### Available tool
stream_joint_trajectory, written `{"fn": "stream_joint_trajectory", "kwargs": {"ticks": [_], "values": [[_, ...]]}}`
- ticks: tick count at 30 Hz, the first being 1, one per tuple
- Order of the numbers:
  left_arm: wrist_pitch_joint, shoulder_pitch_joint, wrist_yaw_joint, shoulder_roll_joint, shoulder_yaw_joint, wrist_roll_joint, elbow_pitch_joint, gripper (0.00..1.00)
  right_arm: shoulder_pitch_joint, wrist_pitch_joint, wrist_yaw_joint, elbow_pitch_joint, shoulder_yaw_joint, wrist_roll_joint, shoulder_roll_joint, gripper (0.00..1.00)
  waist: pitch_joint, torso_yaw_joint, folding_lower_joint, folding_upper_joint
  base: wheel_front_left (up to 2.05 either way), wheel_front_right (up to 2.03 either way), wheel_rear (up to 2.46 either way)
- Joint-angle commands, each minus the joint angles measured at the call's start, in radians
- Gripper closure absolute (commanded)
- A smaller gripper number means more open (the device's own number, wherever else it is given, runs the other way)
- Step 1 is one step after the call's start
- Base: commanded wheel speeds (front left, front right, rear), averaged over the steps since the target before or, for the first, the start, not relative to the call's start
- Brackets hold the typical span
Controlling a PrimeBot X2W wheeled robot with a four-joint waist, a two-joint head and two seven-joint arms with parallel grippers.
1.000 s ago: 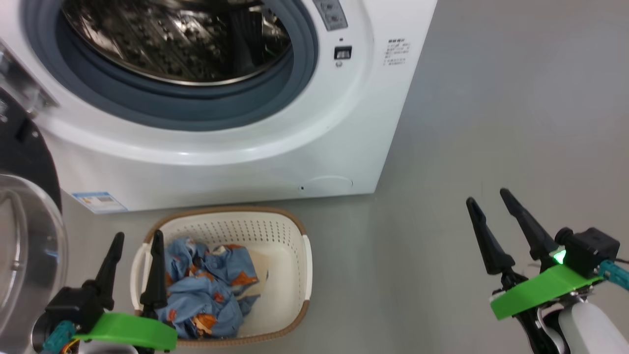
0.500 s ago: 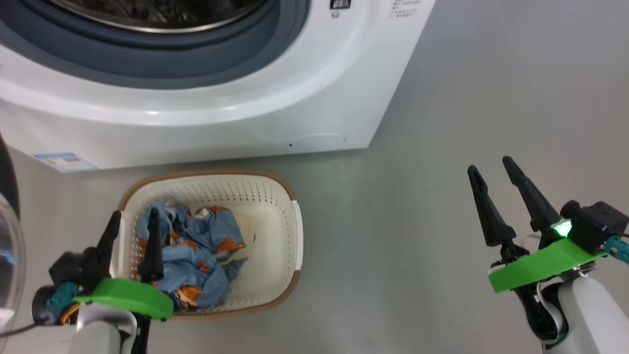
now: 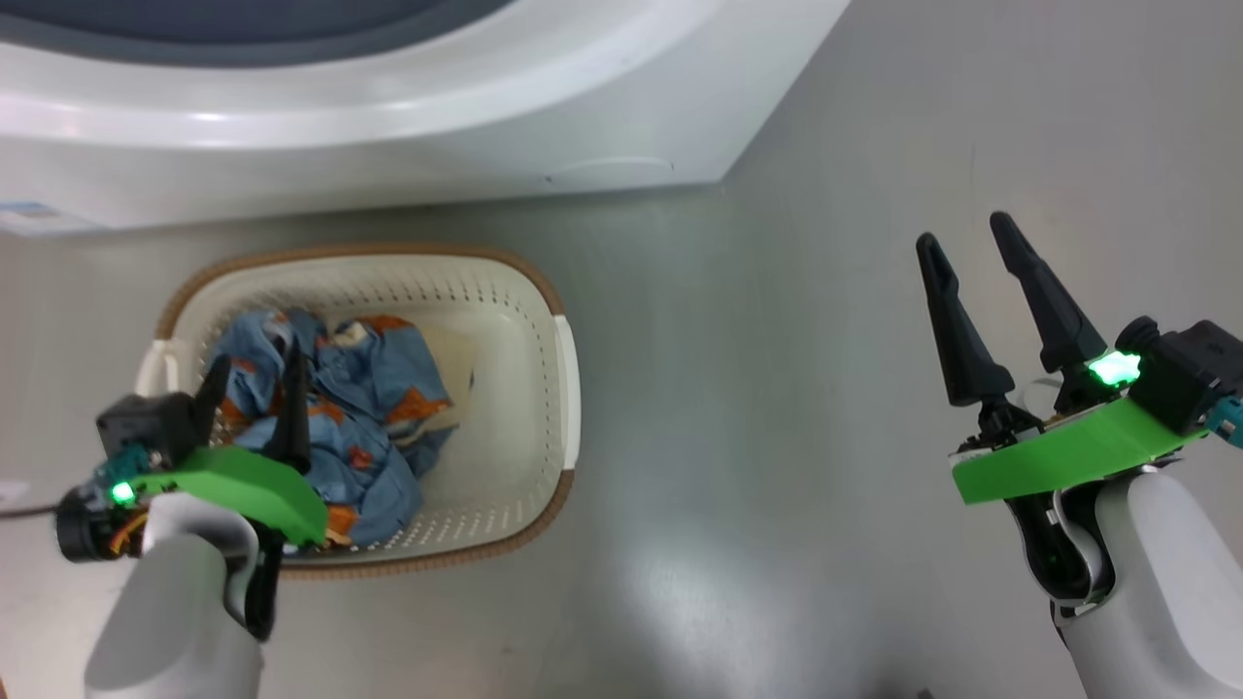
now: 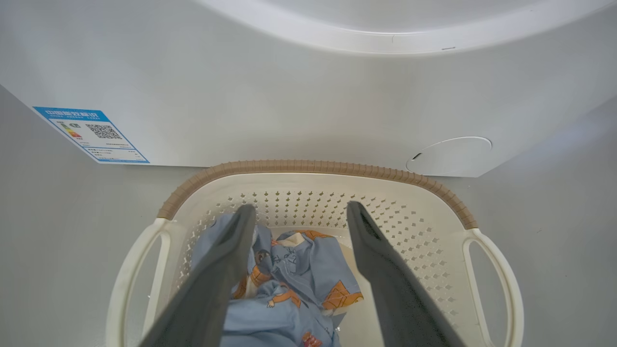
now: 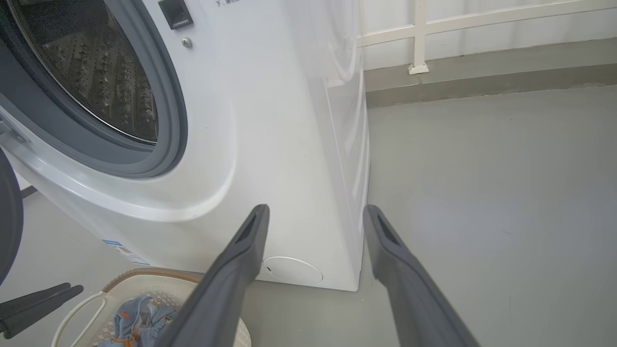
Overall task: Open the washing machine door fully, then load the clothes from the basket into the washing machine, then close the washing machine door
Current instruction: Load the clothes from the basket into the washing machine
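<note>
Over basket (image 3: 565,388), left hand (image 3: 256,351), fingers (image 3: 291,408) apart.

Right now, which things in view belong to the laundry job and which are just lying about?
Job: washing machine; washing machine door, dark edge showing; basket; clothes inside it; left pincer, open over the clothes; right pincer, open, holding nothing.

Just there: energy label; round cap; floor; white railing.

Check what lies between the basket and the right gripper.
Bare grey floor. In the head view, nothing sits on the stretch from the basket across to the right gripper, which hangs open over the floor.
</note>
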Motion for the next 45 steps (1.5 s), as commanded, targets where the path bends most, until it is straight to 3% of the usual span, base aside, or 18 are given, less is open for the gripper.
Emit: {"fn": "stream_joint_trajectory", "kwargs": {"ticks": [1, 22, 34, 40, 45], "values": [[-0.009, -0.038, -0.003, 0.047, 0.012, -0.018, 0.041, 0.00, -0.005, -0.007, 0.002, -0.030, 0.022, -0.011, 0.006, 0.00, 0.083, -0.024, 0.0000, 0.0000, 0.00, 0.00, 0.00], [0.006, -0.304, -0.003, 0.122, -0.085, -0.094, 0.431, 0.00, -0.061, -0.007, 0.002, -0.066, -0.001, -0.012, 0.049, 0.00, 0.294, -0.097, 0.0000, 0.0000, 0.00, 0.00, 0.00], [0.114, -0.372, -0.002, 0.146, -0.130, -0.102, 0.490, 0.00, -0.087, -0.007, 0.002, -0.076, 0.008, -0.011, 0.071, 0.00, 0.364, -0.131, 0.0000, 0.0000, 0.00, 0.00, 0.00], [0.215, -0.384, 0.015, 0.160, -0.141, -0.104, 0.500, 0.00, -0.094, -0.007, 0.002, -0.077, 0.011, -0.010, 0.078, 0.00, 0.377, -0.145, 0.0000, 0.0000, 0.00, 0.00, 0.00], [0.233, -0.391, 0.029, 0.165, -0.146, -0.106, 0.502, 0.03, -0.098, -0.007, 0.002, -0.074, 0.013, -0.010, 0.083, 0.00, 0.382, -0.150, 0.0000, 0.0000, 0.00, 0.00, 0.00]]}}
